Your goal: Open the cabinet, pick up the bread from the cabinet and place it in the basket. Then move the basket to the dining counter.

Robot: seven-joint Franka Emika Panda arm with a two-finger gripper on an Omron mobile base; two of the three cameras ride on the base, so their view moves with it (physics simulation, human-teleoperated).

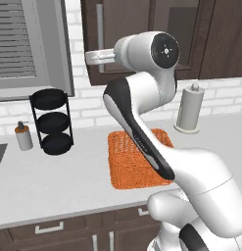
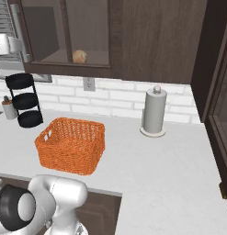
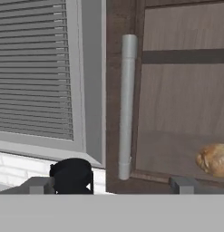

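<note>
Cabinet (image 2: 87, 32): dark brown wall unit w/ glass doors, mounted above the worktop; doors are seen closed. Handle (image 3: 126, 106): long silver bar, upright, fixed along the door's left edge, centred in hand view.

Bread (image 2: 79, 56): 1 small golden-tan loaf, seen behind the glass on the cabinet's lower shelf, to the right of the handle; also seen at lower right of hand view.

Gripper (image 1: 93, 57): raised to cabinet level, pointed at the handle from in front; jaws are spread wide, 1 fingertip (image 3: 40, 185) left of the handle and the other right of it; nothing is held. Contact w/ the handle can't be told.

Basket (image 2: 71, 144): orange woven, rectangular, set on the worktop below the cabinet; nothing is seen inside.

Worktop (image 2: 170, 165): grey-white, w/ dark drawers beneath.

Paper towel roll (image 2: 154, 112): upright on its stand, right of the basket, near the white brick wall.

Rack (image 1: 52, 121): black, 3 round tiers, left of the basket. Soap bottle (image 1: 23, 136): just beside the rack, on its left.

Window (image 3: 36, 72): grey blinds, left of the cabinet.
</note>
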